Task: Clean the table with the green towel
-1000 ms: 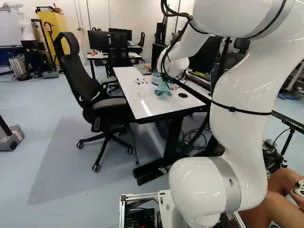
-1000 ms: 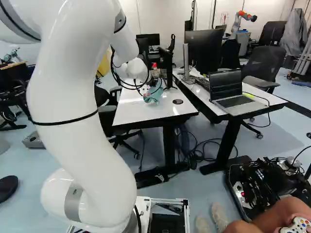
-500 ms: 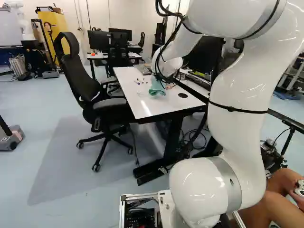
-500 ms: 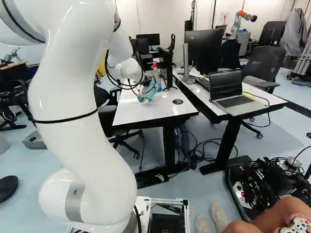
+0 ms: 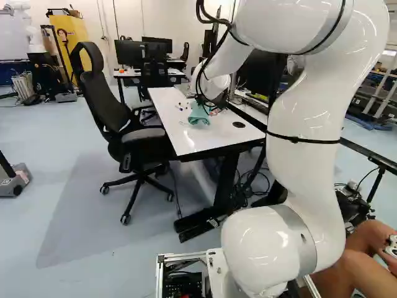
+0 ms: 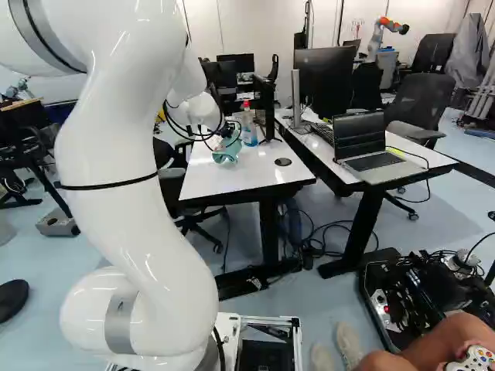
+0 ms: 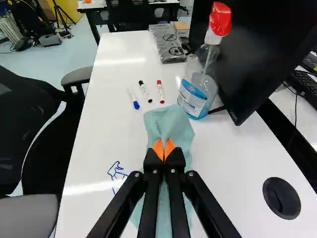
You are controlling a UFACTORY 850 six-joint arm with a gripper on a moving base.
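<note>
And there's the white arm (image 5: 307, 155), towering right of the middle, its upper part arching over to the white bench (image 5: 192, 144)! Down at its far end, the green towel (image 5: 199, 115), all crumpled, black disc (image 5: 239, 125) just to its right. Black chair (image 5: 99, 93) alongside, yellow panel (image 5: 69, 43) way back at the left!

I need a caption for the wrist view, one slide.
Tool gripping the green towel beside a blue scribble on the table.

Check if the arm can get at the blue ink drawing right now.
Likely yes: the drawing lies on the table, close beside the green towel pinched in the fingers; nothing visible stands between.
</note>
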